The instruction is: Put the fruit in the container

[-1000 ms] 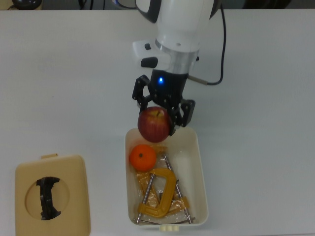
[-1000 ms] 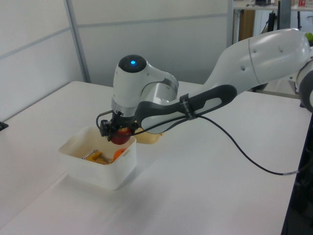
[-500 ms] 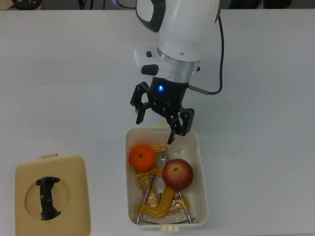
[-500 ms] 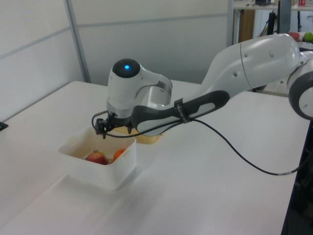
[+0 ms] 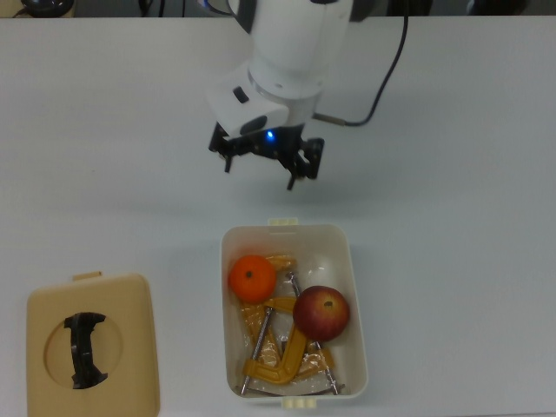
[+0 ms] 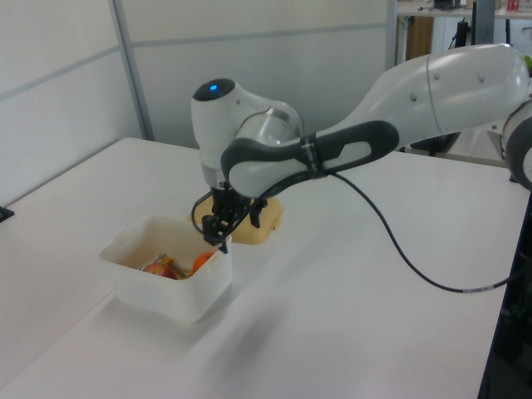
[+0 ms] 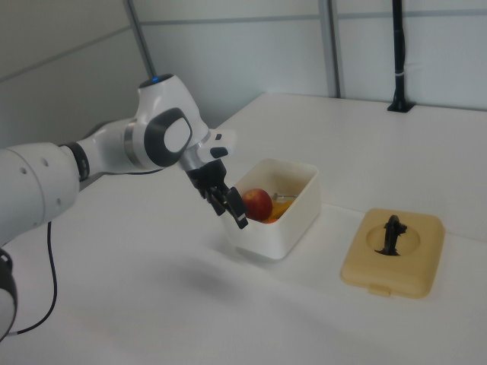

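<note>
The cream-white container (image 5: pixel 357 304) stands on the table and holds both fruits. The orange (image 5: pixel 252 278) lies at the top view's upper left of the bin. The dark red apple (image 5: pixel 321 313) rests at its right, on the yellow clamps (image 5: pixel 276 354). My gripper (image 5: pixel 261 172) hangs open and empty over bare table, just beyond the bin's far short end in the top view. In the left view the gripper (image 6: pixel 237 226) is behind the container (image 6: pixel 166 287), with the apple (image 6: pixel 165 268) and orange (image 6: pixel 202 262) peeking over its rim. In the right view the gripper (image 7: pixel 227 205) is beside the container (image 7: pixel 281 228), and the apple (image 7: pixel 259 204) shows.
A flat tan lid (image 5: pixel 91 347) with a black handle lies at the top view's lower left, apart from the bin. The same lid (image 7: pixel 392 251) sits at the right view's right. A black cable (image 5: pixel 382 78) trails from the arm across the table.
The gripper opened and dropped the apple into the container, where it rolled to rest on the clamps. The gripper then drew back from the bin, toward the top view's top.
</note>
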